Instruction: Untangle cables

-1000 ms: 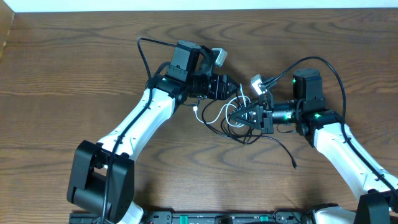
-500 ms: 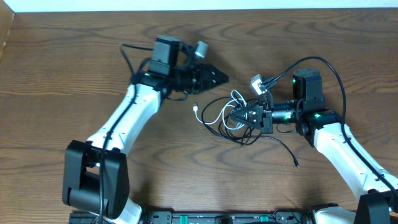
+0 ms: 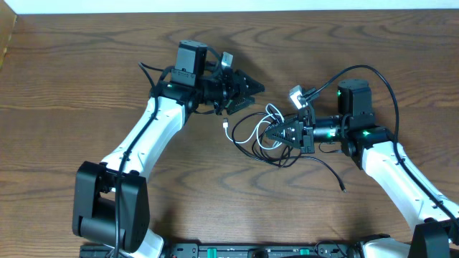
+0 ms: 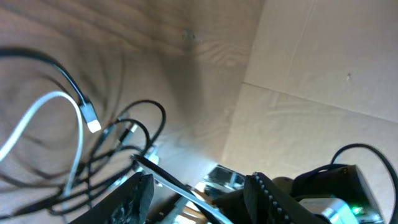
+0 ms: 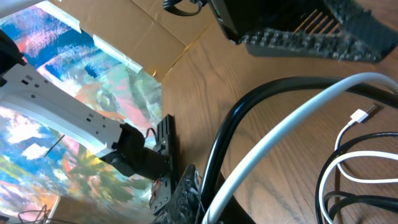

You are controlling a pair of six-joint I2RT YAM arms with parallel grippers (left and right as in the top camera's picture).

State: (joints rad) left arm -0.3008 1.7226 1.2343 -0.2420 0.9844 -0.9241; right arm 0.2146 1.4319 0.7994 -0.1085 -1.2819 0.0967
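The cables (image 3: 259,129) lie in one tangle at mid table: black loops and one white cord (image 3: 242,130) with its plug (image 3: 226,125) to the left. One black cord trails off to the lower right (image 3: 331,175). My right gripper (image 3: 278,134) is shut on the tangle's right side. In the right wrist view a black strand (image 5: 239,121) and the white cord (image 5: 292,121) run out of its jaws (image 5: 208,202). My left gripper (image 3: 252,93) hovers open just up-left of the tangle, holding nothing. Its fingers (image 4: 127,199) are clear of the white plug (image 4: 93,124) and black loops (image 4: 146,118).
The wooden table (image 3: 86,64) runs to a pale wall at the back. A cardboard edge (image 3: 6,43) stands at the far left. Thicker black wires (image 3: 366,72) arch over the right arm. A cardboard panel (image 4: 323,56) stands beyond the table in the left wrist view.
My left gripper has pulled back up and left from the tangle, then rolled a good way and narrowed a little. The right gripper and the cables have stayed put.
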